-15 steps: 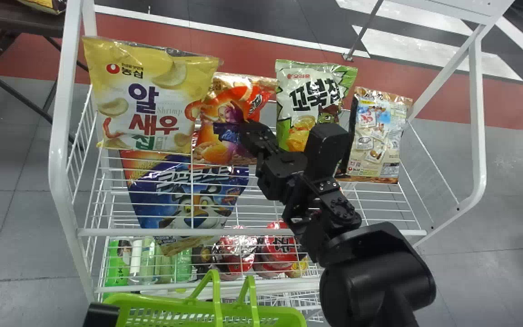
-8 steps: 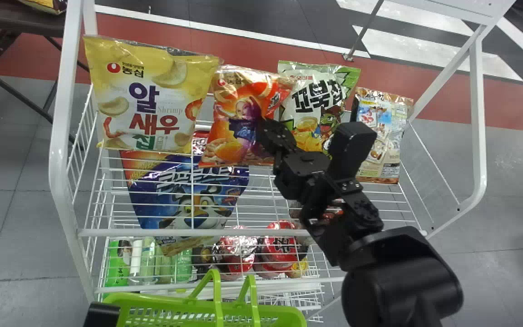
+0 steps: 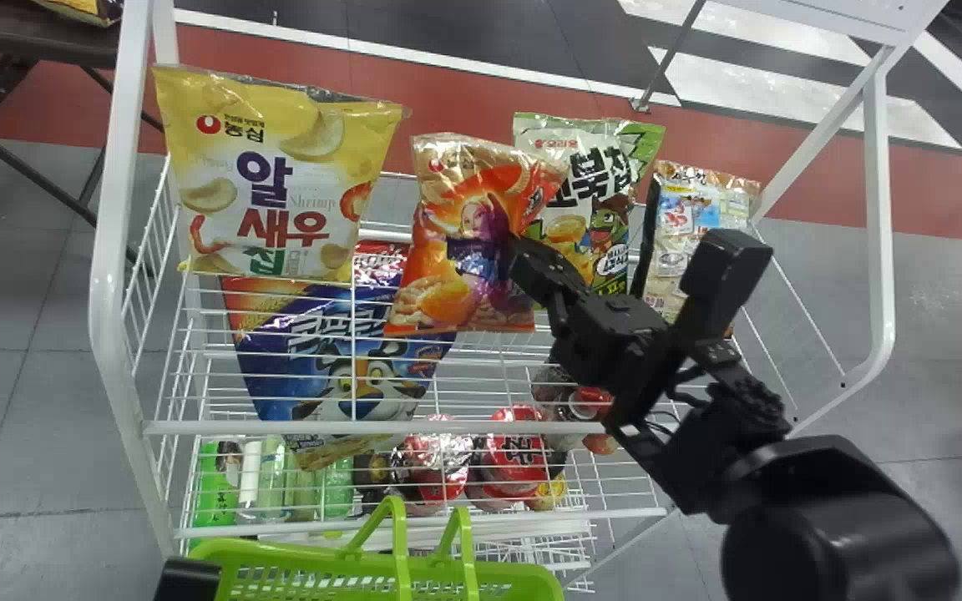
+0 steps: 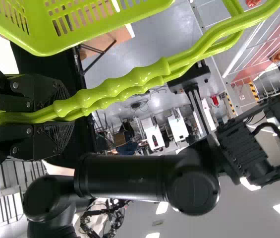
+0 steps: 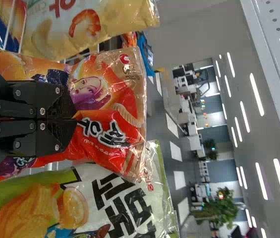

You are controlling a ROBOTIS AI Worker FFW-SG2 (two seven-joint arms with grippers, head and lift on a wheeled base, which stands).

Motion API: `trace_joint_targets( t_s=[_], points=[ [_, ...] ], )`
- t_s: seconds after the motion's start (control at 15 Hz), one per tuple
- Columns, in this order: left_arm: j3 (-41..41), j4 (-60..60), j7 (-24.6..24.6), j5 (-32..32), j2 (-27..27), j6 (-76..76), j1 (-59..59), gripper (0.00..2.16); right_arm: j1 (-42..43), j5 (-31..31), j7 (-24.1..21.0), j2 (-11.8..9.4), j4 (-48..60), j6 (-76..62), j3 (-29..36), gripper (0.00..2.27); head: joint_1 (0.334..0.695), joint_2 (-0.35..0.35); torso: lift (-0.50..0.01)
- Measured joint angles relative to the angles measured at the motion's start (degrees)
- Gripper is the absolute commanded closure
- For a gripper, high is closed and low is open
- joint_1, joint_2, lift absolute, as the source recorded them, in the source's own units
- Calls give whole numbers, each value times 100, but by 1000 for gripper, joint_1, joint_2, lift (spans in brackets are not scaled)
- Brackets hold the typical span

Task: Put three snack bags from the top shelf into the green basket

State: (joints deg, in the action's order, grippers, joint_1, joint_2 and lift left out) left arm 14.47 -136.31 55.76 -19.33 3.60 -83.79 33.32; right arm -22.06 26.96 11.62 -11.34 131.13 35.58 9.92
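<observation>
Right pincer (image 3: 517, 255) clamped on the orange bag (image 3: 448, 288) over the shelf (image 3: 281, 427) — overlapping the green bag (image 3: 610, 221)! Yellow bag (image 3: 281, 167) towards the left edge — left pincer (image 4: 63, 117) gripping the basket's handles (image 4: 117, 88).

I count five snack bags (image 3: 268, 175) on one rack (image 3: 103, 250): four in the upper row, one lower. I see one more pack (image 3: 82, 7) on one tabletop (image 3: 30, 33), one basket (image 3: 281, 555) with two handles (image 3: 400, 542), and at least three red packs (image 3: 517, 455). Overlapping green containers (image 3: 215, 480) defeat my count.
</observation>
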Motion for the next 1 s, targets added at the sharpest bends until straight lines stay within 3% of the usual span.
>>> trace_joint_targets(
  t_s=[0.4,0.67,1.0],
  points=[
    [-100,45,22,-8,-9,35,-121,1777,-697,454,181,-15,1115,928,1162,2186,695,-350,-47],
    [-274,70,27,-27,-114,342,-95,1777,-1094,514,591,18,1619,1576,1883,2186,695,-350,-47],
    [-471,-137,24,-186,-167,282,-149,1781,-1537,1668,1322,168,2045,4173,3224,2186,695,-350,-47]
  ],
)
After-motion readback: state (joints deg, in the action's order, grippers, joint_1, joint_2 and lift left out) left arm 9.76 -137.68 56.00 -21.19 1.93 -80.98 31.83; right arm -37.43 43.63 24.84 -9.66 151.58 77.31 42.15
